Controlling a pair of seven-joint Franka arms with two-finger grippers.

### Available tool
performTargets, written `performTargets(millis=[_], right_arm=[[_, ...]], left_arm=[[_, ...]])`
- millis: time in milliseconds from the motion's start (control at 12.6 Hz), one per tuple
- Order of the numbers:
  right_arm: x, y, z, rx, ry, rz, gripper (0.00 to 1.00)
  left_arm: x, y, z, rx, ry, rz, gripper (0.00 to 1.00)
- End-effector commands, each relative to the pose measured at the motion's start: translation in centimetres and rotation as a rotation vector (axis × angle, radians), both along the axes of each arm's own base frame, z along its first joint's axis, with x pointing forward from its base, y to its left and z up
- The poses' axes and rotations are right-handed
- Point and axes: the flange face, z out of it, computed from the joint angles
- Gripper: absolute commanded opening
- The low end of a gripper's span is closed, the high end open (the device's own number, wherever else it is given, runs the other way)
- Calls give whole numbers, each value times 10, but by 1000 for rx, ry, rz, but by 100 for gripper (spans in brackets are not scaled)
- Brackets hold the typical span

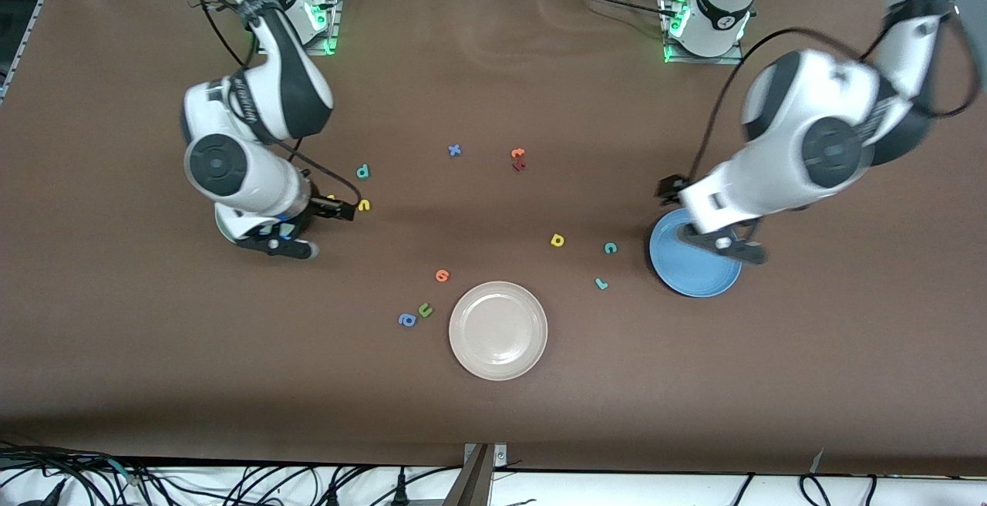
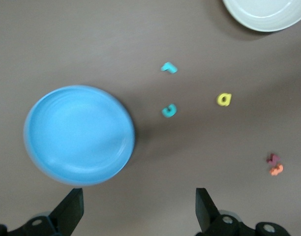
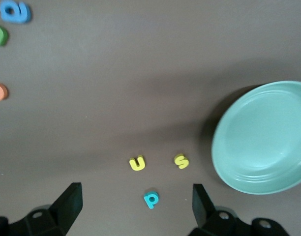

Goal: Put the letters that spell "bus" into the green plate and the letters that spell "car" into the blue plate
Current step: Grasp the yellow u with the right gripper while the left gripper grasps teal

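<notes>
The right gripper [image 1: 276, 244] hangs over the green plate [image 3: 261, 137] at the right arm's end of the table, its fingers [image 3: 67, 204] spread wide with nothing between them. Just beside that plate lie the yellow "s" [image 3: 181, 161] and the yellow "u" [image 1: 364, 204], with the teal "b" [image 1: 363, 172] a little farther from the front camera than the "u"; in the front view the "b" reads as a "d", its stem away from the camera, and the "u" lies turned on its side. The left gripper [image 1: 721, 246] hangs over the blue plate [image 2: 79, 135] at the left arm's end, jaws equally wide and empty. Near that plate, toward the table's middle, the teal "c" [image 1: 610, 247] opens toward the camera; the hook-shaped teal "r" [image 1: 601, 284] lies nearer the camera, and the yellow "a" [image 1: 557, 241] sits beside the "c". A beige-white plate [image 1: 498, 330] rests nearest the camera.
</notes>
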Motion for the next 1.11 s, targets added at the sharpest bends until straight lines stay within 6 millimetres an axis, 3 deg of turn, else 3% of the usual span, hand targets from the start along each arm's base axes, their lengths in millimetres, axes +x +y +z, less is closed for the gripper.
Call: performTargets(millis=[0, 159, 476, 634, 1031], right_arm=[[-32, 10, -38, 35, -34, 20, 99], [-47, 8, -71, 50, -76, 52, 99], [-56, 9, -119, 49, -31, 121, 94], [-63, 17, -135, 55, -18, 135, 89], [-72, 16, -153, 44, 19, 140, 69]], left_arm=[[15, -24, -43, -25, -29, -40, 98], [16, -51, -73, -41, -62, -69, 92], [30, -56, -129, -63, -150, -332, 94], [34, -58, -153, -83, -182, -428, 95], [36, -60, -202, -107, -230, -516, 95]])
